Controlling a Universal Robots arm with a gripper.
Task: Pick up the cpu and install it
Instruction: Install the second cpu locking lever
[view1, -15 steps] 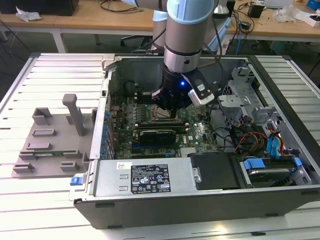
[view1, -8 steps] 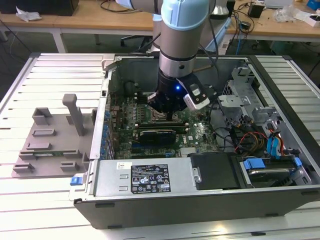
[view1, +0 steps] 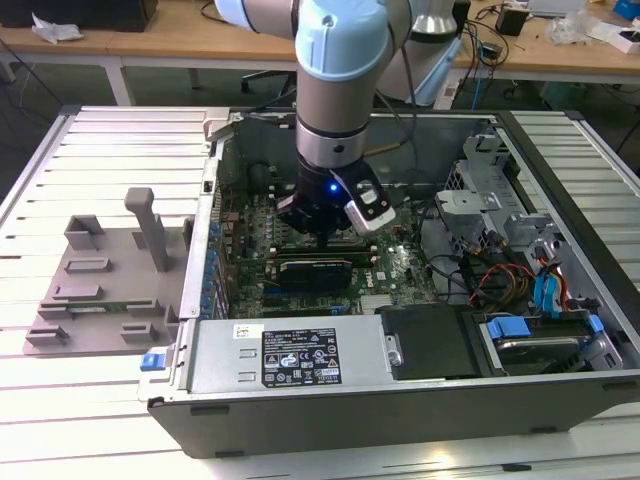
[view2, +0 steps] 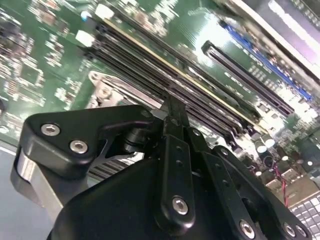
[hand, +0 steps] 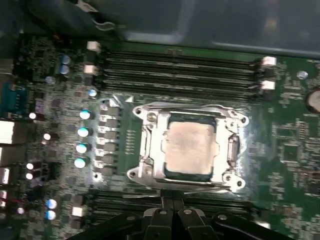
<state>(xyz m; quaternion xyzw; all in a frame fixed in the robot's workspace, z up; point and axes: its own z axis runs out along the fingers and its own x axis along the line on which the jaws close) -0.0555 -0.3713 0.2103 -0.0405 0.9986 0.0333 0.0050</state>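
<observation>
Arm: the arm (view1: 335, 80) is seen in the exterior view reaching straight down from above into the open computer case (view1: 400, 390), its wrist held roughly vertical over the middle of the motherboard (view1: 390, 265).
Gripper: the gripper (view1: 322, 240) is held low, just above the board; a small blue light is lit on its body. In the first wrist view the fingertips (hand: 172, 212) are seen pressed together with no gap between them and nothing held, just beside the socket frame (hand: 187, 145). In the second wrist view the same fingers (view2: 175, 125) are seen as one closed black blade above the memory slots (view2: 165, 80).
Cpu: the cpu (hand: 187, 147) is seen in the first wrist view lying flat inside the metal socket frame on the board, its pale top plate facing up, apart from the fingertips.
Tray: a grey plastic tray (view1: 110, 275) is set on the slatted table (view1: 60, 400), outside the case at the exterior view's left, well apart from the gripper.
Hidden: in the exterior view the socket and cpu are covered by the gripper body. In the second wrist view much of the board is blocked by the gripper linkage. Whether the frame is latched down over the cpu cannot be told.
Cut off: the arm's upper part is cropped at the exterior view's top edge.
</observation>
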